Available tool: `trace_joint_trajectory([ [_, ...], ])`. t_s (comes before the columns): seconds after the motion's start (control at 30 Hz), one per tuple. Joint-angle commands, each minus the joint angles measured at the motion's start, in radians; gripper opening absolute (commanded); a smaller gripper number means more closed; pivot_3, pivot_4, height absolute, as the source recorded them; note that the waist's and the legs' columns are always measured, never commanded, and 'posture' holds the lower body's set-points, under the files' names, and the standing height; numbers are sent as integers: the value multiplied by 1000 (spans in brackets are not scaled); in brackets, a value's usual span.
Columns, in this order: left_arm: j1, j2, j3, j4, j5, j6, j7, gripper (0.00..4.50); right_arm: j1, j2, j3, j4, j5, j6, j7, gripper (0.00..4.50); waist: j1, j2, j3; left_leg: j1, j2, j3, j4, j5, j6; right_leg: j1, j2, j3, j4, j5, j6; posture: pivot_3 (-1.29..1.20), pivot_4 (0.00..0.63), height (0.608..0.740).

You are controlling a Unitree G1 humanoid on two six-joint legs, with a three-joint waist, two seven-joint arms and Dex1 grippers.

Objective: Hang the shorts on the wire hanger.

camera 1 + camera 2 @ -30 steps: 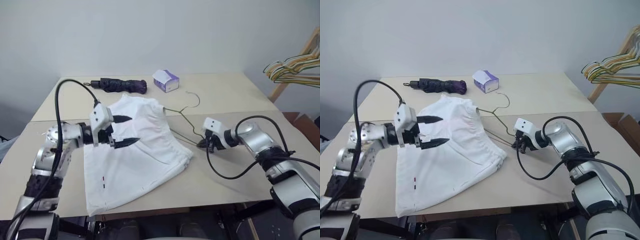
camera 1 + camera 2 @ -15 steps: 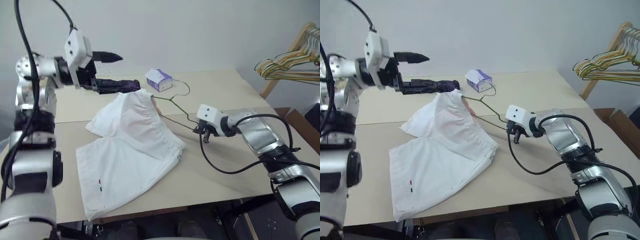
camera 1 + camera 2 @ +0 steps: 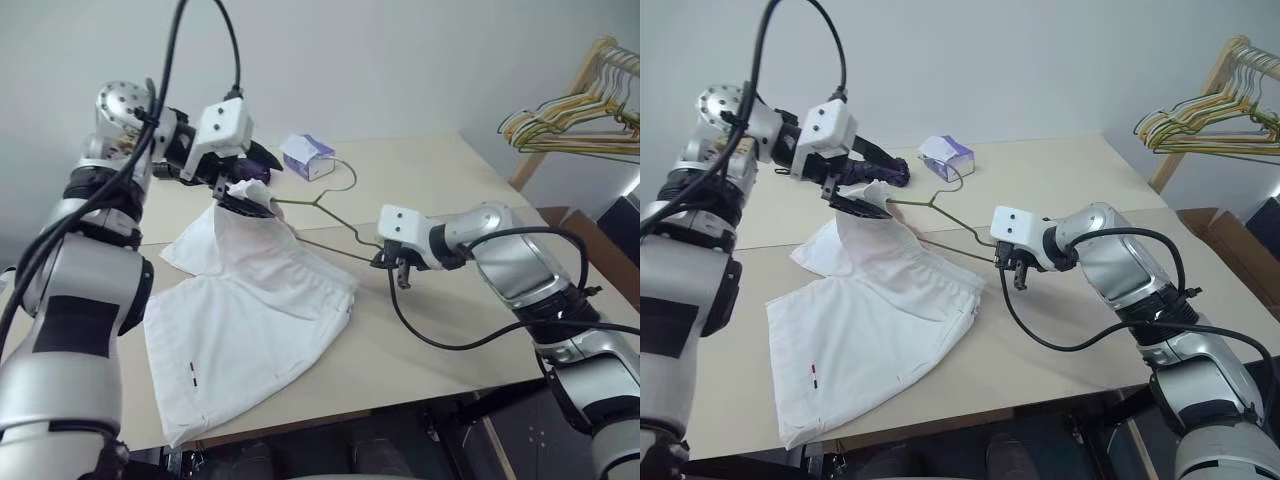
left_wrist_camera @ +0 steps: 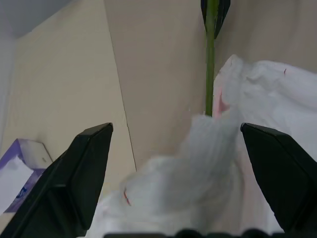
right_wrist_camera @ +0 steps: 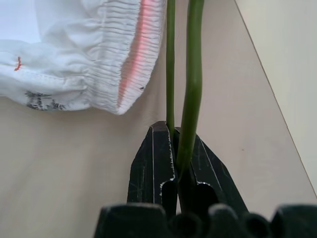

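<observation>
Right gripper clamped on wire hanger corner, left gripper spread wide over raised waistband of shorts, nothing gripped, table

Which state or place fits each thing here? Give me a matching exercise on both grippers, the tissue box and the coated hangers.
Things:
1. left gripper
2. right gripper
3. small purple-and-white tissue box
4. bunch of yellow, green and pink coated hangers

States or places:
A. hanging on a wooden rack beside the table
B. shut on the thin grey-olive wire hanger
C. open, over the white cloth shorts' raised waistband
D. at the table's far edge

Pairs: 1-C, 2-B, 3-D, 4-A
</observation>
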Motion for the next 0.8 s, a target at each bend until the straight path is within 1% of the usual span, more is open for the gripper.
trace_joint_trajectory([
  [0.03,-47,7,-50,6,-26,-2,-4,4476,-43,5,-15,-35,-16,-5,7,0,-4,0,0,0,0,-1,0,0,0,0,0,0,0,0,0,-158,0,740],
  [0.13,-51,11,-108,11,-33,4,-4,3900,-50,10,-15,-36,-23,1,16,0,-12,0,0,0,0,-2,0,0,0,0,0,0,0,0,0,-162,0,740],
  [0.17,-51,13,-123,11,-37,5,-4,3611,-52,12,-15,-35,-26,1,17,0,-15,0,0,0,0,-2,0,0,0,0,0,0,0,0,0,-163,0,740],
  [0.3,-44,18,-162,21,-42,-5,-4,2240,-58,22,-14,-27,-35,2,14,0,-25,0,0,0,0,-3,0,0,0,0,0,0,1,0,0,-168,0,740],
  [0.47,-47,16,-153,37,-39,-11,-4,672,-51,24,-15,-29,-44,4,11,0,-26,0,1,0,0,-4,0,0,0,0,0,0,1,0,0,-171,0,740],
  [0.5,-48,16,-152,40,-35,-14,-4,301,-48,23,-15,-29,-44,3,10,0,-26,0,1,0,0,-4,0,0,0,0,0,0,1,0,0,-171,0,740],
  [0.53,-48,17,-151,41,-38,-12,-4,76,-46,21,-15,-29,-45,3,11,0,-26,0,1,0,0,-4,0,0,0,0,0,0,1,0,0,-171,0,740],
  [0.73,-54,8,-96,56,-9,-28,-4,43,-42,36,-23,-3,-66,-21,-35,0,-28,0,1,0,0,-4,0,0,0,0,0,0,1,0,0,-173,0,740],
  [0.8,-56,5,-79,60,9,-44,-4,43,-35,49,-37,16,-77,-72,-71,0,-29,0,1,0,0,-4,0,0,0,0,0,0,2,0,0,-171,0,740],
])
